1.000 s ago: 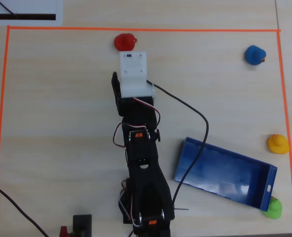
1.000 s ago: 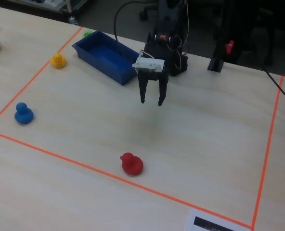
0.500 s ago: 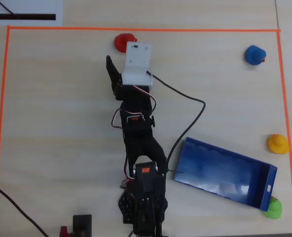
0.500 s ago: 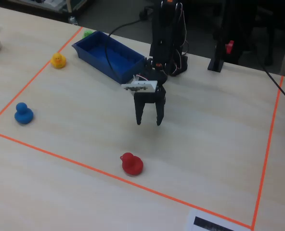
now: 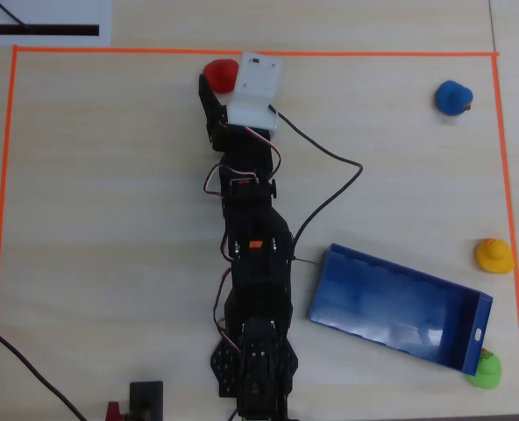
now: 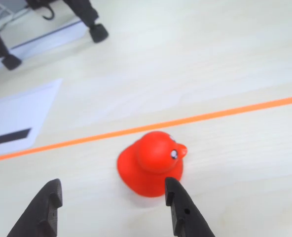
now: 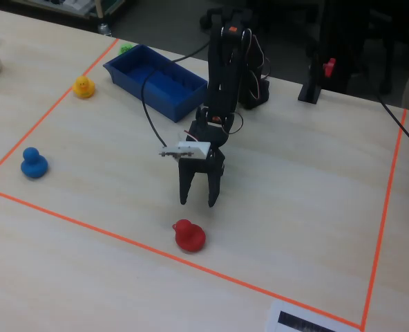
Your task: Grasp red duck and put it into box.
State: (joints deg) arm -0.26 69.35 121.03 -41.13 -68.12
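Reaching out, the arm has carried its gripper (image 7: 197, 203) away from the blue box (image 7: 155, 88) and almost over the red duck (image 7: 189, 236) — fingers spread wide, holding nothing. That duck sits by the orange line (image 6: 220, 114), far from the box, so grabbing looks next.

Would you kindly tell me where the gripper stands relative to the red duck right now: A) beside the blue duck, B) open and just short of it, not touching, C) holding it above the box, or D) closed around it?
B: in the wrist view the gripper has its jaws spread, and the red duck sits on the table just beyond the fingertips, ungrasped.
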